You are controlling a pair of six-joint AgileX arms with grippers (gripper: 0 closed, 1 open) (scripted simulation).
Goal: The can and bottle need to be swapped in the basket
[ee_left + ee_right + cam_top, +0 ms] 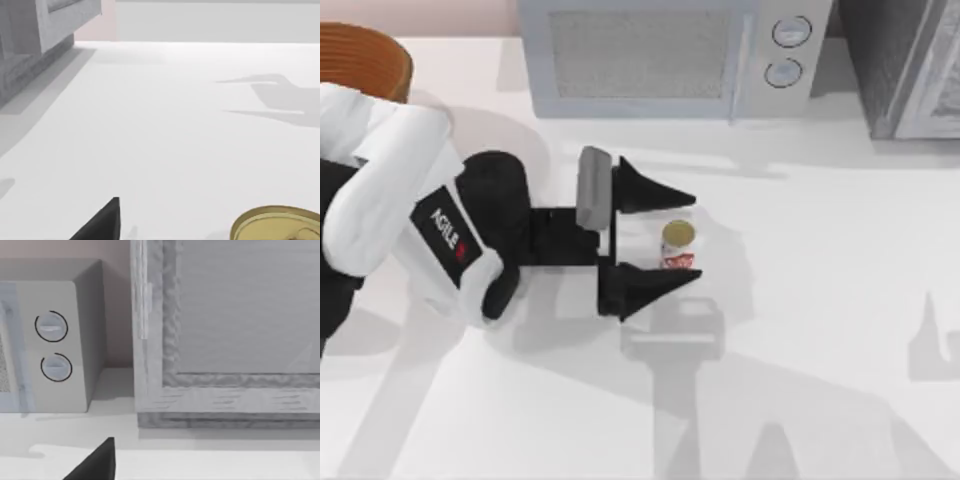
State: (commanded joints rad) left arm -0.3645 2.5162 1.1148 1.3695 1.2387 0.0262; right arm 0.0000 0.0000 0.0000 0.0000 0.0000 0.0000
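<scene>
Overhead first: you've got your left gripper (pixel 692 238) reaching across the middle of the white surface (pixel 820 300), its two black fingers (pixel 655 190) spread wide, one on either side of the can (pixel 678 244). The can stands upright between the fingertips, gold top up, red-and-white label showing, with a gap on the far side and the near finger close to touching it; you can't tell if it does. At the top left corner the basket (pixel 365 55) sits well apart from the can, its orange-brown rim partly behind the white arm. A microwave (pixel 670 55) stands along the back edge, and a second grey appliance (pixel 905 65) sits at the top right. Left wrist view now: the can's gold lid (pixel 277 224) is right at the frame's edge, one black fingertip (pixel 102 222) beside it, bare surface stretching beyond. Right wrist view: one black fingertip (pixel 95 462) of your right gripper, looking at the microwave's two dials (pixel 52 347) and the grey appliance; how far that gripper is spread you cannot tell.
</scene>
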